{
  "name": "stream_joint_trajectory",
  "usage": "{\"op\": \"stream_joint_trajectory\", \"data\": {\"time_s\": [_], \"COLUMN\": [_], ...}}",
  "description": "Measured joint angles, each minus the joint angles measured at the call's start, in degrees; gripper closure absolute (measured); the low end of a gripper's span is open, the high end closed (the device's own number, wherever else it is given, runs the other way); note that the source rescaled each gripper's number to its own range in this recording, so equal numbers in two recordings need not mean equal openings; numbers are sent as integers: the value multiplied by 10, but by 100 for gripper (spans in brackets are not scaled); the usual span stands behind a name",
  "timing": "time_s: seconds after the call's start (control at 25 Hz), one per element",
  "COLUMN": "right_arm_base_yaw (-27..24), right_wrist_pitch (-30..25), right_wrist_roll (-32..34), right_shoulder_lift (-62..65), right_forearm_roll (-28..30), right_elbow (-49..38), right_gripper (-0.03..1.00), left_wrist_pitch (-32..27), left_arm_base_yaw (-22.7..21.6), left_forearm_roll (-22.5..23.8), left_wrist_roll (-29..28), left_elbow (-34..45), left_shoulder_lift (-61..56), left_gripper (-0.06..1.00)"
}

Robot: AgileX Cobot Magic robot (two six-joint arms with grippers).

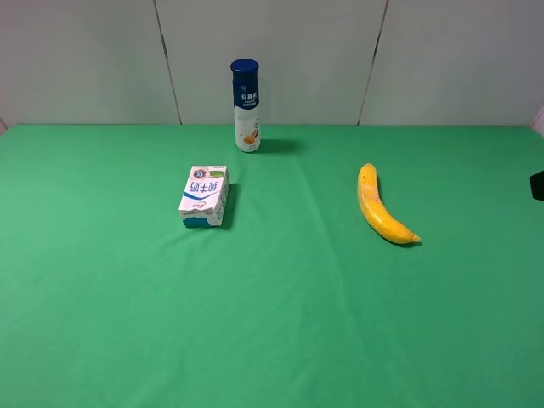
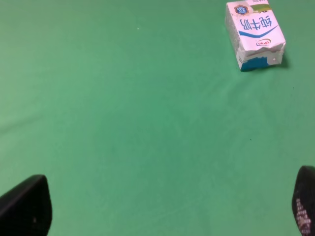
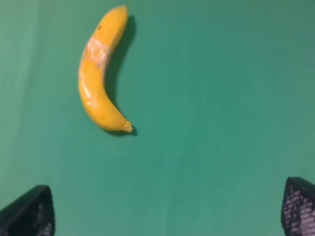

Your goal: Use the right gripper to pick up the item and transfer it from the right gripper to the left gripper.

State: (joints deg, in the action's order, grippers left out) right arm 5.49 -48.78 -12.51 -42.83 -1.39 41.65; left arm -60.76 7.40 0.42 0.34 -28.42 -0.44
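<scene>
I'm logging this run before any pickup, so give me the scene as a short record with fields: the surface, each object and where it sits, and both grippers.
surface: green cloth table
item: ripe yellow curved banana, lying flat on the right side, not held
carton: white-and-blue milk carton, lying left of centre
bottle: tall blue-capped bottle, upright at the back
right gripper: open, empty, apart from the banana
left gripper: open, empty, apart from the carton

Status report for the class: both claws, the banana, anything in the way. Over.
Left claw open, empty. Right claw open, empty. Banana lying untouched on cloth. Carton, bottle stand clear of it.
</scene>
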Motion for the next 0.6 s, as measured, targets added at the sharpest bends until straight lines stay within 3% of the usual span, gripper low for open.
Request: {"op": "stream_joint_trajectory", "data": {"time_s": [0.28, 0.6], "right_arm_base_yaw": [7, 90], "right_wrist_pitch": [37, 147], "right_wrist_roll": [-79, -94], "right_shoulder_lift": [-161, -290], "right_forearm_roll": [-5, -7], "right_elbow": [11, 11], "right_gripper": [-3, -3], "left_wrist_pitch": [0, 0], "left_arm_base_yaw": [0, 0], "left_forearm_roll": [0, 0], "left_wrist_roll": [0, 0], "left_elbow": [0, 0], "left_shoulder_lift": [0, 0], "left_gripper": [-2, -2]}}
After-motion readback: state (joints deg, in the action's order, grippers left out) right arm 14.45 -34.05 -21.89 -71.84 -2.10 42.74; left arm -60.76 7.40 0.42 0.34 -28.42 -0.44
